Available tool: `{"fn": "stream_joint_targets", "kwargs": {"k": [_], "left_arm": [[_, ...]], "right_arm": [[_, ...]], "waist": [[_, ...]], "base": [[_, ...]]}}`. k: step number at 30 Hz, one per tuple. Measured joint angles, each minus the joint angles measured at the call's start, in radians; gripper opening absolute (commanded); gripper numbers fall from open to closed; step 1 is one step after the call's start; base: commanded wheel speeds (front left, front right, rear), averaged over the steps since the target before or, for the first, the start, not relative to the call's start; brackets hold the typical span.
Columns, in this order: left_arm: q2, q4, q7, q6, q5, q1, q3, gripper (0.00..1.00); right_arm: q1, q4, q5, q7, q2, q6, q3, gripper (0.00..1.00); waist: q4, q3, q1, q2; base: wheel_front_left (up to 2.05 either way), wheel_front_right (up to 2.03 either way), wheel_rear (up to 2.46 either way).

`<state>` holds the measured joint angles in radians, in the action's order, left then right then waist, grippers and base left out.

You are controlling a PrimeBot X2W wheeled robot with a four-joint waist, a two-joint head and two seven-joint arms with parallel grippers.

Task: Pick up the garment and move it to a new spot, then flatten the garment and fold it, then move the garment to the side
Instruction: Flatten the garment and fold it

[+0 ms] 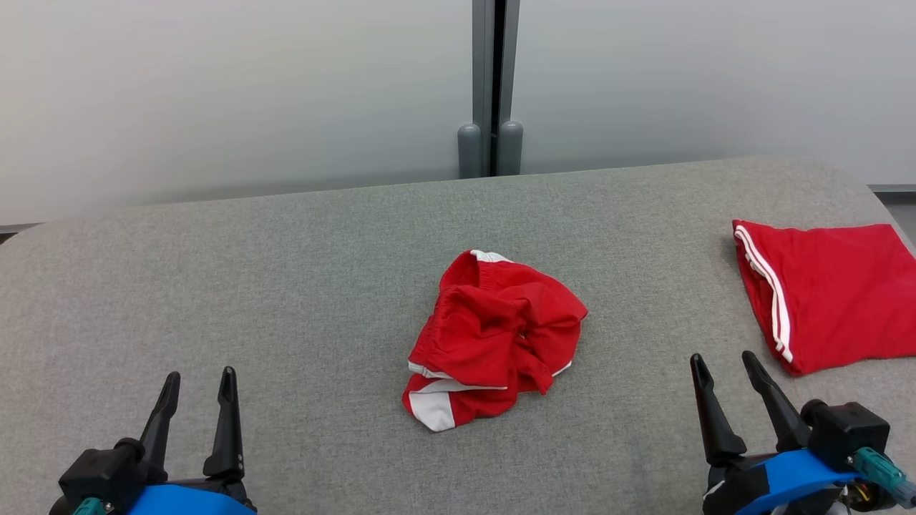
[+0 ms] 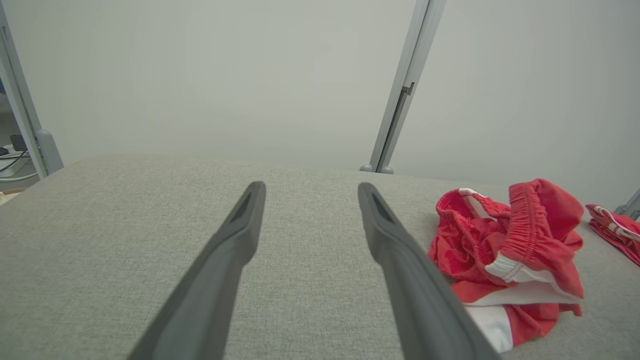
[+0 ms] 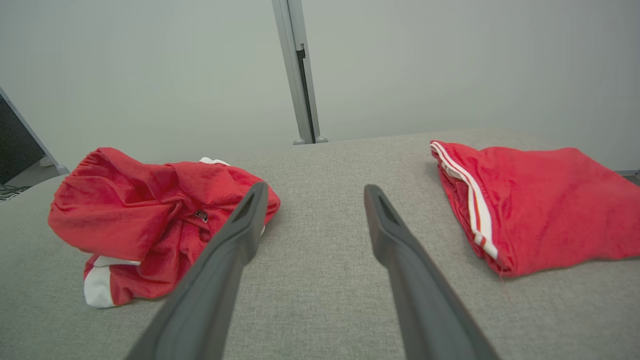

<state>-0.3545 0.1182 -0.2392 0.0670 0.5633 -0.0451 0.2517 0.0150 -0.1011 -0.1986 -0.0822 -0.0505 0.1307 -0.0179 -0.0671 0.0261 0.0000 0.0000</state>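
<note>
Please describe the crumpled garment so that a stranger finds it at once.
Look at the middle of the grey table. The crumpled garment is a red heap with white trim; the folded garment at the right edge is flat and neat.

Garment (image 1: 494,336): red shorts, white trim, elasticated waistband. Condition: crumpled in a loose heap, unfolded. Location: resting at the centre of the grey bench (image 1: 286,286).

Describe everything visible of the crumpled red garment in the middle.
The crumpled garment looks like red shorts of thin, soft cloth, with a gathered elastic waistband and white trim. It lies bunched in a loose heap near the middle of the grey fabric surface, which alone touches it. The left gripper and right gripper, both open, are apart from it.
</note>
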Motion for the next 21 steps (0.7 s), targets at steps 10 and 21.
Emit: {"fn": "stream_joint_targets", "kwargs": {"k": [10, 21], "left_arm": [[-0.009, -0.034, 0.020, 0.016, -0.001, -0.005, 0.009, 1.00], [0.006, -0.064, 0.123, -0.061, -0.001, 0.064, 0.127, 1.00]], "right_arm": [[-0.007, -0.004, -0.007, -0.007, 0.000, 0.000, 0.011, 1.00], [-0.027, 0.001, 0.012, 0.008, 0.000, 0.000, 0.045, 1.00]], "waist": [[0.000, 0.005, 0.0001, 0.0000], [-0.032, 0.020, 0.0001, 0.0000]], "base": [[0.00, 0.00, 0.00], [0.00, 0.00, 0.00]]}}
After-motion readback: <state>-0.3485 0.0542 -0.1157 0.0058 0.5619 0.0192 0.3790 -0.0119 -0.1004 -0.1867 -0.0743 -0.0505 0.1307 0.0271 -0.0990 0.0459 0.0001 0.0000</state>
